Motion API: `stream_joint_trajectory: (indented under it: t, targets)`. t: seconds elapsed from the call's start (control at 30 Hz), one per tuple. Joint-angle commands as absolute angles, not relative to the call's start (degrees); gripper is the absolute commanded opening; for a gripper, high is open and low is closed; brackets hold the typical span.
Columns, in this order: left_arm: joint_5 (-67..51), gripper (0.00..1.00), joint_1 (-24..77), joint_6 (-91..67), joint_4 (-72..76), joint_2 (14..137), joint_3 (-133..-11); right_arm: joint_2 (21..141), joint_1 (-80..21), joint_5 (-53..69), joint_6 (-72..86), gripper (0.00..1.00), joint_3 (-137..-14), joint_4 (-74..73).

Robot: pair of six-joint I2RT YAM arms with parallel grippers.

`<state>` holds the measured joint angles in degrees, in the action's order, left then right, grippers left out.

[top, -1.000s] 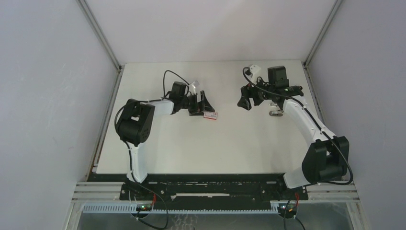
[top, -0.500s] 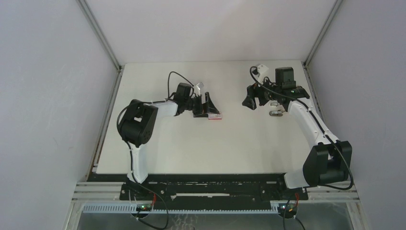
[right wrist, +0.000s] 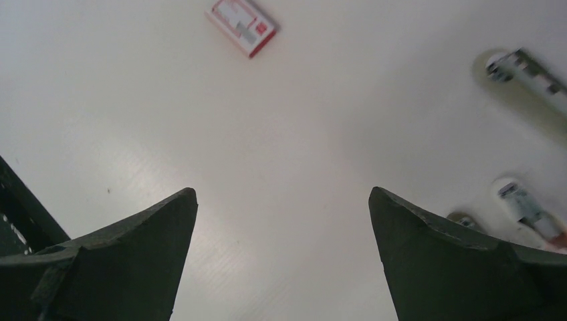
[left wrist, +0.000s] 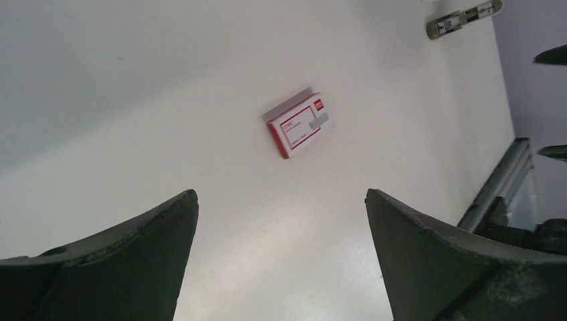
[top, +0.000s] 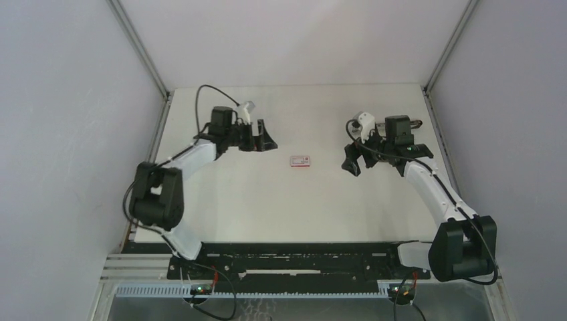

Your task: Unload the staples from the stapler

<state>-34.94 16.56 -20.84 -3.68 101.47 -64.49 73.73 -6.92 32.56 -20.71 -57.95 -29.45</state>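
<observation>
Box [top: 300, 161] on table [top: 267, 200] between 2 pairs of parted jaws.

- This looks like a robot lab, a small test booth.
- Plain grey walls [top: 67, 134] stand on three sides, held by bare metal posts [top: 138, 48].
- The desk [top: 267, 200] is flat, white and plain.
- My left arm [top: 190, 152] and my right arm [top: 431, 184] are bolted to a black rail [top: 301, 262] at its edge.
- Cameras look out past my left fingers [left wrist: 100, 267] and my right fingers [right wrist: 100, 267].
</observation>
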Motion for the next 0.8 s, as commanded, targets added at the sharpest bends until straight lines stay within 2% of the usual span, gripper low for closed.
stream_joint_trajectory:
  t: [0.0,0.13,0.37,0.5,0.77]
  targets:
    - [-30.66,1.0,14.05,-5.73,-9.39,87.38,-58.06,69.67,-9.34,33.94,-30.1,1.0,-51.24,-29.3]
    - [-26.86,1.0,14.03,4.26,-11.47,75.4,-50.15,65.81,-11.66,36.26,-36.0,1.0,-45.24,-31.78]
    - [-19.15,1.0,14.01,14.46,-14.03,56.43,-37.78,56.88,-14.63,30.28,-32.23,1.0,-34.17,-27.12]
    - [-20.05,1.0,14.02,17.64,-15.21,47.83,-31.94,50.44,-14.91,28.02,-32.73,1.0,-28.19,-25.01]
    - [-27.3,1.0,14.03,24.94,-17.79,35.44,-24.13,43.43,-10.9,31.57,-33.54,1.0,-26.63,-26.28]
